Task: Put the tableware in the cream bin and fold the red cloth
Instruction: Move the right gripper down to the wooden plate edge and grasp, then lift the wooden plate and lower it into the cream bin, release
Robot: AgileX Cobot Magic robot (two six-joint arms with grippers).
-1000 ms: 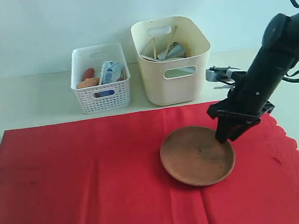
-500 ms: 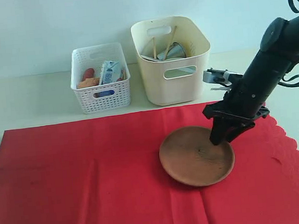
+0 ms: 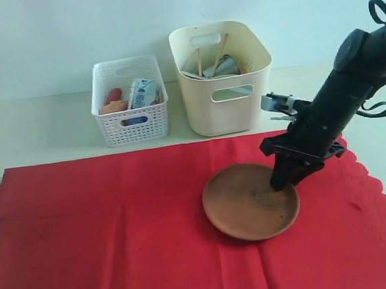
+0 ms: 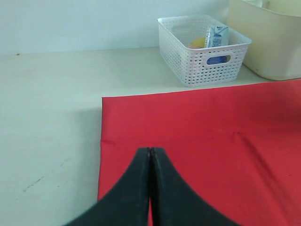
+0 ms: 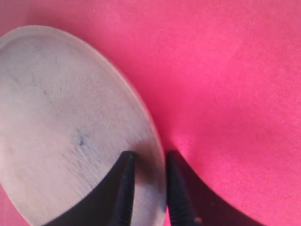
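— Where does the round brown plate [image 3: 249, 204] lie?

— Flat on the red cloth [image 3: 105, 226], toward the cloth's right half, in front of the cream bin [image 3: 227, 108]. The cloth is spread open over the table [image 3: 36, 131], its scalloped edge on the right.

— And the right pincer [image 3: 279, 183]?

— It is down at the plate's right rim. The right wrist view shows it narrow and astride the rim: one finger on the plate's inner face, the other outside, on the cloth. It is still closing and does not yet squeeze the rim.

— The left pincer [image 4: 150, 149]?

— Its fingers are pressed together with nothing between them, over the cloth near one side edge.

— What is in the bin?

— A steel cup [image 3: 223, 66] and two wooden chopsticks [image 3: 220, 47] leaning against the back wall; the rest inside is too hidden to name. The white lattice basket [image 3: 131, 123] stands just beside the bin, to its left, holding a milk carton [image 3: 142, 93] and some food.
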